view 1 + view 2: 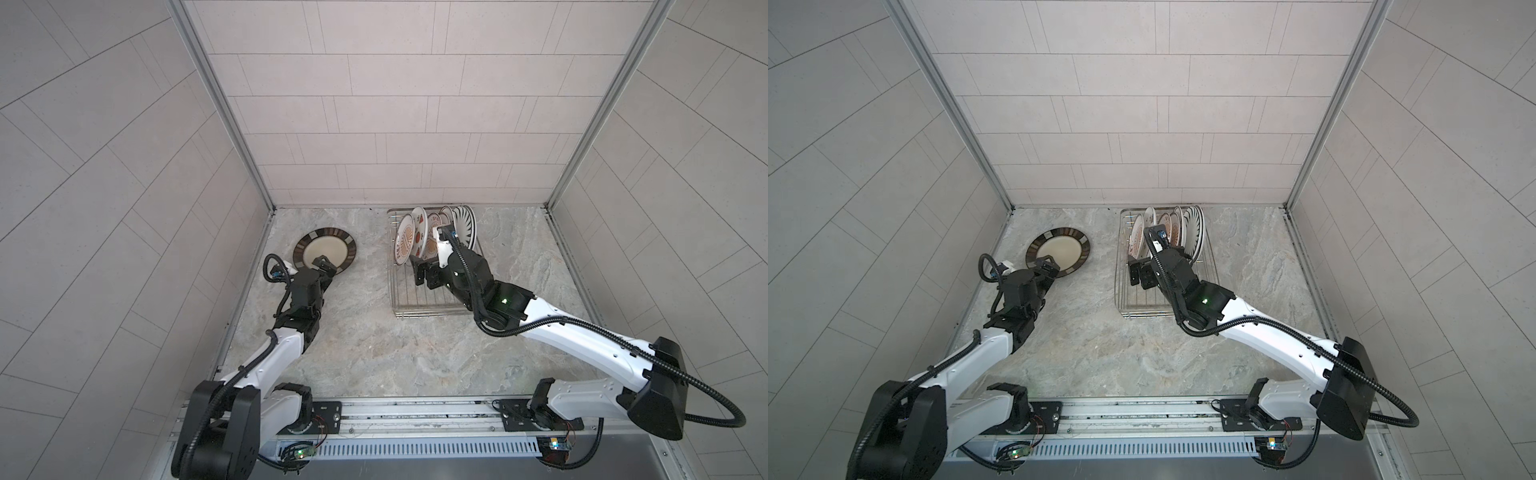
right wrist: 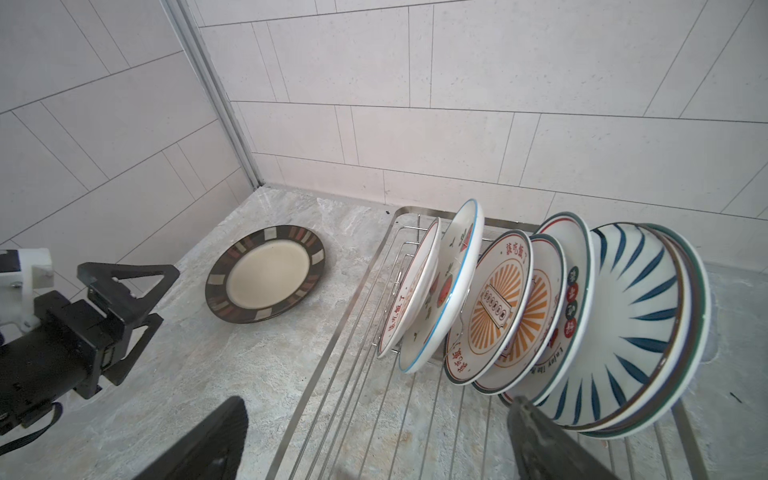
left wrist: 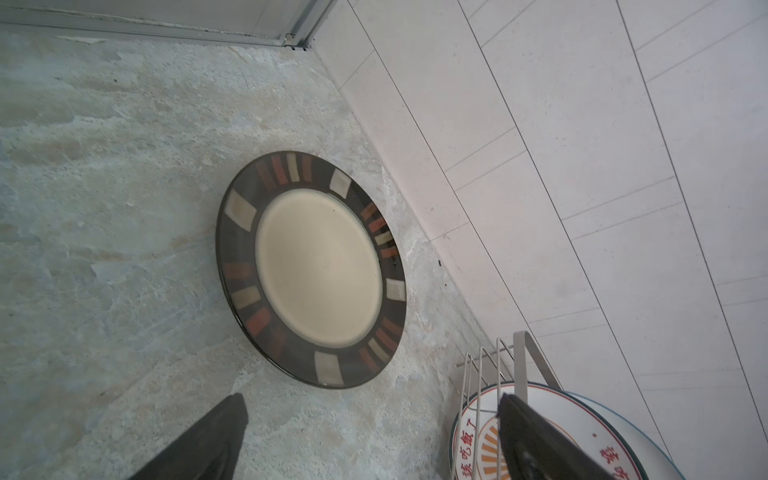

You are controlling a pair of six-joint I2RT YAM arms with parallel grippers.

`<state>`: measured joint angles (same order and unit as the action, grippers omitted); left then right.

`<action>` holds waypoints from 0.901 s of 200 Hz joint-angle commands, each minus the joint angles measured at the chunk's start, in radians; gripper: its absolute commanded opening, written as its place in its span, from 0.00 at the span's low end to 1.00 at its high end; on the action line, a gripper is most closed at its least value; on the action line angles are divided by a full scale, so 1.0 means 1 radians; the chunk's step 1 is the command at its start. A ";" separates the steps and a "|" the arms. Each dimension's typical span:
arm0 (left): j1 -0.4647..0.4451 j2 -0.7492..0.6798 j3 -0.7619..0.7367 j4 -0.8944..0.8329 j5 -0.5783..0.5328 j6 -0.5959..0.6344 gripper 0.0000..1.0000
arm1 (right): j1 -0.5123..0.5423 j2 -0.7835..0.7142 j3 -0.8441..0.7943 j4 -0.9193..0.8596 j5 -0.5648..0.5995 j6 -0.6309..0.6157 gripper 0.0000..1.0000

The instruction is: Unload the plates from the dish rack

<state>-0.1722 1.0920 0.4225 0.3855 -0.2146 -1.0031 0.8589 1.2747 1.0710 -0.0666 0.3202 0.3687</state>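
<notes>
Several plates [image 2: 498, 307] stood on edge, packed close at the far end of the dish rack [image 1: 415, 307], w/ one dark-rimmed plate [image 1: 320, 249] flat on the counter [image 1: 374, 353] to its left; prob. glazed ceramic, so stiff, slick, heavyish & chip-prone, best pinched at the top rim. Both arms' jaws were spread wide & empty: left gripper [image 1: 326, 266] over the flat plate's near rim, right gripper [image 1: 424, 274] above the rack's bare wires. Gaps betw. racked plates were tight; open counter lay left & in front.
</notes>
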 commanded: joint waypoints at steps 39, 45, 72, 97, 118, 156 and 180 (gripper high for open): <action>-0.131 -0.055 0.096 -0.032 0.132 0.204 1.00 | -0.083 0.027 0.017 -0.063 0.072 0.048 1.00; -0.147 -0.055 0.109 -0.037 0.158 0.228 1.00 | -0.097 0.038 0.024 -0.070 0.058 0.059 1.00; -0.212 -0.053 0.145 -0.029 0.272 0.337 1.00 | -0.146 0.101 0.070 -0.082 -0.010 0.076 0.97; -0.247 -0.028 0.180 -0.014 0.405 0.385 1.00 | -0.182 0.177 0.137 -0.101 -0.057 0.087 0.84; -0.269 0.005 0.209 0.002 0.506 0.415 1.00 | -0.212 0.239 0.190 -0.107 -0.103 0.096 0.75; -0.312 0.025 0.217 0.018 0.473 0.431 1.00 | -0.250 0.363 0.311 -0.158 -0.126 0.118 0.59; -0.329 0.041 0.225 0.021 0.458 0.431 1.00 | -0.269 0.451 0.398 -0.197 -0.147 0.120 0.55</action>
<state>-0.4843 1.1210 0.6132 0.3702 0.2455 -0.6010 0.6056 1.6611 1.3930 -0.2008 0.2012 0.4721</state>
